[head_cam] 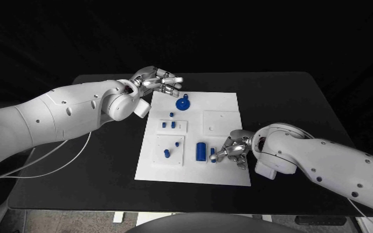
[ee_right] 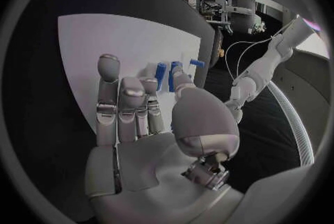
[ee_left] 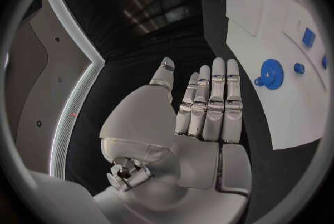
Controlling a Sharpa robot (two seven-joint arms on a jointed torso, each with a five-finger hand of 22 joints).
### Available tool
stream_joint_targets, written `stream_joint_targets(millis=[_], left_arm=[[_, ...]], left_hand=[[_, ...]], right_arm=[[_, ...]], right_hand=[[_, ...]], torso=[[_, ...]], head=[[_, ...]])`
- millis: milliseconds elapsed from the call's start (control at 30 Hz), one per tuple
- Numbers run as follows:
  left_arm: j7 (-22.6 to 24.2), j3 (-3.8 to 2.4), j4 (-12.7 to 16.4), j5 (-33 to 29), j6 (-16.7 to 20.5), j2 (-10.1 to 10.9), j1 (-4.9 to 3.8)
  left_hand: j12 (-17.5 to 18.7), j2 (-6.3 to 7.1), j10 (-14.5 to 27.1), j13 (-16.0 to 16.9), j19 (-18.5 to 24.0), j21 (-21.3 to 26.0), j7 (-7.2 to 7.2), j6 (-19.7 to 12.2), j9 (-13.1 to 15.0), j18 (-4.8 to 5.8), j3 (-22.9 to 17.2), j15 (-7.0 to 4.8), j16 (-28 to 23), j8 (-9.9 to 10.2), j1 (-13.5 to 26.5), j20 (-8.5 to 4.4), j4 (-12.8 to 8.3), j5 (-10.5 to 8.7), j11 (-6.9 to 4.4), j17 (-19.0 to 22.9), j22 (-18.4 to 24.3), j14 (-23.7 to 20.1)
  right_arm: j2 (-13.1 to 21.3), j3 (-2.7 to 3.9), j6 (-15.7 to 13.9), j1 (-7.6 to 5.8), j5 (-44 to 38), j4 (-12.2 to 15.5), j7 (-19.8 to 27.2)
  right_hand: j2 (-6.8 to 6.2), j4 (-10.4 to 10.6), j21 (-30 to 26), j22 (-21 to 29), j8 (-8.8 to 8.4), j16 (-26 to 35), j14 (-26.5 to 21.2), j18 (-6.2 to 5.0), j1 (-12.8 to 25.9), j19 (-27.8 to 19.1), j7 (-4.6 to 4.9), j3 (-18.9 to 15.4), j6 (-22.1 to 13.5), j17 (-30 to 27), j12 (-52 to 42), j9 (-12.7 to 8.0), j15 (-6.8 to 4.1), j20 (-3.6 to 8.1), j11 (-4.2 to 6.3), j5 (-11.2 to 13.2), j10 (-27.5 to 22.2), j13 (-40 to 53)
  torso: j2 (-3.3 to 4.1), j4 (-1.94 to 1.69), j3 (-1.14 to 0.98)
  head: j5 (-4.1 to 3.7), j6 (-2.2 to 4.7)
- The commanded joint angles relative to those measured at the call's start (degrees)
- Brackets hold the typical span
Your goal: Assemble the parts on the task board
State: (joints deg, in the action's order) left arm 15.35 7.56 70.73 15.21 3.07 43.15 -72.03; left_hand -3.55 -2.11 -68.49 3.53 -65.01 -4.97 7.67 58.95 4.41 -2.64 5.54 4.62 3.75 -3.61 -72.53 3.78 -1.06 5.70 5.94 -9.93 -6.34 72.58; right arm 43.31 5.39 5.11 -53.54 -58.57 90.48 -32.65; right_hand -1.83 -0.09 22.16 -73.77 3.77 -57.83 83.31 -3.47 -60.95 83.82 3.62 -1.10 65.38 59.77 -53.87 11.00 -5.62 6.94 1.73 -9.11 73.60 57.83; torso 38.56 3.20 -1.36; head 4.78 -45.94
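Black table (head_cam: 280, 90) with a white task board (head_cam: 221, 176) lying flat at its middle.
Nearest, the right hand (head_cam: 233, 149) rests over the board's near right part, its fingers (ee_right: 111, 101) about a blue cylinder (head_cam: 201, 151); whether they grasp it I cannot tell. Small blue parts (head_cam: 172, 124) sit in raised white square blocks on the board's left side. Farther off, a round blue disc (head_cam: 182, 103) lies near the far left corner, just beside the left hand (head_cam: 158, 82), fingers (ee_left: 216, 101) straight, together, holding nothing. No writing is legible.
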Motion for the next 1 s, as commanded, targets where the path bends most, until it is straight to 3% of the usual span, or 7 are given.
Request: stream_joint_targets(millis=[33, 300, 533, 633, 1000], left_arm=[[0.31, 0.00, 0.14, 0.20, -0.94, -0.01, -0.02], [0.29, 0.03, 0.13, 0.20, -0.98, -0.02, -0.02], [0.29, 0.06, 0.13, 0.22, -1.01, -0.03, -0.02], [0.28, 0.08, 0.12, 0.22, -1.03, -0.01, -0.02], [0.22, 0.11, 0.12, 0.22, -1.13, 0.03, -0.02]], left_hand=[[-0.10, -0.53, 0.17, 0.09, -0.04, -0.23, 0.11, 0.23, -0.07, 0.23, 0.26, 0.07, -0.11, -0.15, -0.03, -0.05, 0.20, 0.18, 0.17, 0.08, 0.08, 0.02], [-0.10, -0.53, 0.17, 0.09, -0.04, -0.23, 0.11, 0.23, -0.07, 0.23, 0.26, 0.07, -0.11, -0.15, -0.03, -0.05, 0.20, 0.18, 0.17, 0.08, 0.08, 0.02], [-0.10, -0.53, 0.17, 0.09, -0.04, -0.23, 0.11, 0.23, -0.07, 0.23, 0.26, 0.07, -0.11, -0.15, -0.03, -0.05, 0.20, 0.18, 0.17, 0.08, 0.08, 0.02], [-0.10, -0.53, 0.17, 0.09, -0.04, -0.23, 0.11, 0.23, -0.07, 0.23, 0.26, 0.07, -0.11, -0.15, -0.03, -0.05, 0.20, 0.18, 0.17, 0.08, 0.08, 0.02], [-0.10, -0.67, 0.18, 0.09, -0.03, -0.22, 0.10, 0.27, -0.07, 0.23, 0.29, 0.07, -0.12, -0.15, 0.01, -0.05, 0.26, 0.18, 0.17, 0.08, 0.09, 0.01]], right_arm=[[0.37, -0.18, 2.78, 0.45, 0.49, 0.02, 0.65], [0.77, -0.17, 3.67, 0.90, 0.49, 0.16, 0.23], [0.54, -0.17, 3.15, 1.05, 0.38, 0.04, 0.07], [0.33, -0.17, 2.32, 1.12, 0.33, -0.22, -0.05], [-0.23, -0.17, 0.23, 1.23, 0.15, -0.84, -0.98]], right_hand=[[-0.10, -0.56, -0.06, -0.04, -0.10, 0.36, 0.00, -0.01, -1.25, 2.40, -0.04, -0.18, -0.27, 0.06, 0.12, 0.12, 0.32, -0.39, 0.01, -0.20, -0.23, -0.01], [0.49, -2.40, 0.20, -0.20, -0.11, 0.23, 0.03, 0.07, -2.96, 2.42, -0.15, 1.70, 0.39, 0.23, 0.08, -0.15, 0.27, -0.33, 0.12, -0.98, -0.21, -0.04], [2.58, -4.61, 0.35, -0.33, -0.12, 0.20, 0.06, 0.22, -3.97, 2.46, -0.55, 3.91, 1.39, 0.34, -0.02, -0.53, 0.09, -0.18, 0.40, 0.29, -0.07, 0.00], [3.78, -5.28, 0.42, -0.35, -0.14, 0.19, 0.08, 0.32, -3.29, 2.51, -0.79, 5.37, 1.85, 0.40, -0.03, -0.72, -0.04, -0.04, 0.55, 0.07, -0.02, 0.03], [4.83, -5.49, 0.69, -0.36, -0.13, 0.13, 0.11, 0.45, -0.30, 2.55, -1.08, 8.51, 2.43, 0.52, 0.02, -0.96, -0.20, 0.14, 0.77, -1.44, 0.19, 0.07]], torso=[[0.00, -0.02, 0.03], [0.01, -0.04, 0.07], [0.02, -0.13, 0.07], [0.03, -0.10, 0.06], [0.01, -0.05, 0.04]], head=[[-0.12, 0.00], [-0.23, -0.04], [-0.28, -0.10], [-0.30, -0.15], [-0.27, -0.33]])
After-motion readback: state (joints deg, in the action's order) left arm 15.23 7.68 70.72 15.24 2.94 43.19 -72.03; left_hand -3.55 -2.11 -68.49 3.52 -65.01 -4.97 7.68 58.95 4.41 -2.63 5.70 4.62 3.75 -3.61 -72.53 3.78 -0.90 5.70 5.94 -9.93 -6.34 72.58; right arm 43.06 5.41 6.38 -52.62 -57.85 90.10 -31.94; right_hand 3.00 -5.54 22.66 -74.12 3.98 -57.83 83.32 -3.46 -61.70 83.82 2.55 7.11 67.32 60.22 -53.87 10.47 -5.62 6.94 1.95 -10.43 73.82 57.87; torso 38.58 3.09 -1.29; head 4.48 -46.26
